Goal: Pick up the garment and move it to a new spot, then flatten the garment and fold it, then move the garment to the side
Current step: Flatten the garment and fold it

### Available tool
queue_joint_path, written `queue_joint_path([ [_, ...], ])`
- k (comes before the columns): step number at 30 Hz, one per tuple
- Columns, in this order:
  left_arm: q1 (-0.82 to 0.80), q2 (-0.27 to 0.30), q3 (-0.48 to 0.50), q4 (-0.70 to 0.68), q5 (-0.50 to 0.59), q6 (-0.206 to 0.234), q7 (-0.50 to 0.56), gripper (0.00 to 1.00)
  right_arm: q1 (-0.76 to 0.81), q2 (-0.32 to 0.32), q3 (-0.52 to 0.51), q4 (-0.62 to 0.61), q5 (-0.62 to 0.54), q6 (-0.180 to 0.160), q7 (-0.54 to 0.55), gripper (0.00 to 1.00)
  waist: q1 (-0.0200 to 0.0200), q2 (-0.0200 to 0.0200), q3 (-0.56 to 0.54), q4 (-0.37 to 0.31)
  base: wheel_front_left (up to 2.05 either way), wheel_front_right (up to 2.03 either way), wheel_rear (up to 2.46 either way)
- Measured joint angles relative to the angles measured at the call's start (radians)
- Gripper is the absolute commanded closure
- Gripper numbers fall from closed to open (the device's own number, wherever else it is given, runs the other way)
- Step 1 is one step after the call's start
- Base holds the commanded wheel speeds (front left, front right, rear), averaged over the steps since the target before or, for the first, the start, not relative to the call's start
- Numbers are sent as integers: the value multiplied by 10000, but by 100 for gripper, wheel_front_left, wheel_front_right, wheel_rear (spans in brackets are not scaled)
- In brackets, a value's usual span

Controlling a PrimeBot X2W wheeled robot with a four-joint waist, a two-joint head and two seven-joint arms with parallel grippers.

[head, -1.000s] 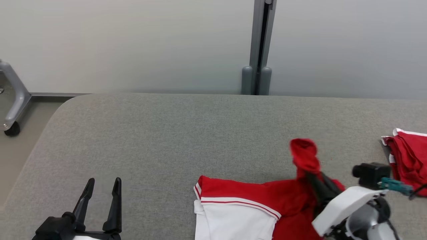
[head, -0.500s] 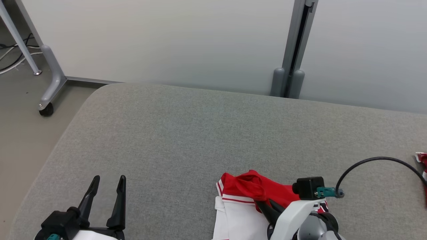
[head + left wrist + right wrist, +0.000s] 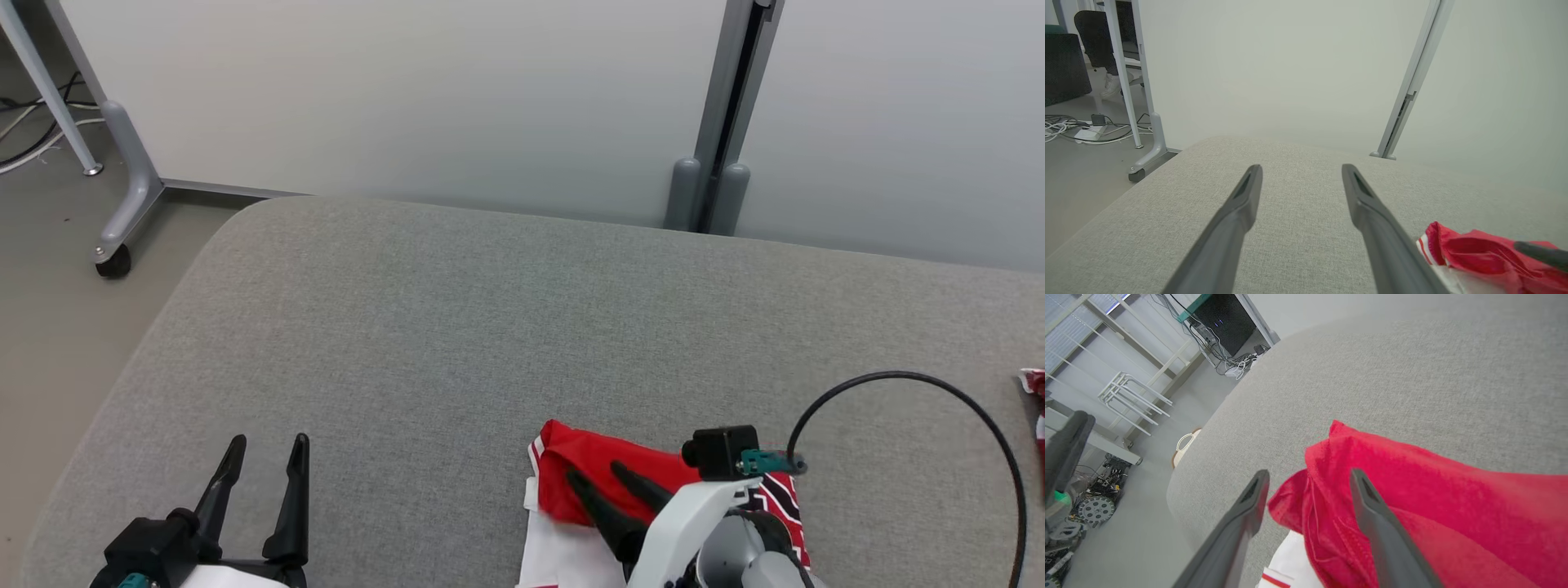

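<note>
The red and white garment [image 3: 571,490] lies at the near edge of the grey padded table [image 3: 490,327], its red part folded over the white. My right gripper [image 3: 594,474] hovers just over the red fold with its fingers spread open; in the right wrist view the red cloth [image 3: 1412,490] lies slack under and between the open right gripper [image 3: 1309,473]. My left gripper [image 3: 269,441] stands open and empty at the lower left, well clear of the cloth. From the left wrist view the garment [image 3: 1474,253] shows to the right of the left gripper [image 3: 1301,167].
Another red garment [image 3: 1033,388] peeks in at the right edge. A black cable [image 3: 898,377] loops above the table from my right wrist. A wheeled frame leg [image 3: 114,253] stands on the floor at the left, and a grey partition post [image 3: 718,180] rises behind the table.
My right gripper carried the red flap leftward over the garment, then opened and let it go; the flap now rests on the garment. The head camera also shifted. The left gripper stayed open.
</note>
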Motion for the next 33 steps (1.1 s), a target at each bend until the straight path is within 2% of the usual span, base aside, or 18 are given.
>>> queue_joint_path([
  [5,4,27,61,6,-13,36,-15,0,-103,-153,-19,-1034,479,0,-326,0,0,-1,-85,-321,0,0,0],
  [8,13,27,71,-29,-13,48,-38,0,-74,-690,-426,-1883,627,0,-458,0,0,0,-139,-535,0,0,0],
  [12,21,25,69,-102,-10,73,-56,0,128,-1453,-1503,-2813,479,0,-663,0,0,0,-196,-778,0,0,0],
  [16,23,8,58,-163,4,73,-82,0,533,-2054,-2876,-2918,-121,0,-744,0,0,0,-225,-893,0,0,0],
  [21,34,-13,46,-182,25,71,-96,0,1076,-2017,-3730,-2662,-911,-2,-688,0,0,0,-234,-887,0,0,0],
  [26,34,-21,35,-171,25,58,-98,0,1401,-1561,-3666,-2424,-1246,0,-504,0,0,0,-225,-824,0,0,0],
  [31,26,-19,-8,-119,42,29,-115,0,1639,-1218,-3233,-1666,-1436,0,90,0,0,0,-228,-721,0,0,0],
  [32,23,-17,-15,-107,42,29,-115,0,1678,-1164,-3101,-1534,-1436,-2,186,16,0,0,-228,-689,0,0,0],
  [33,15,-19,-19,-96,42,29,-117,0,1727,-1085,-2951,-1448,-1415,-2,245,55,0,0,-226,-659,0,0,0],
])
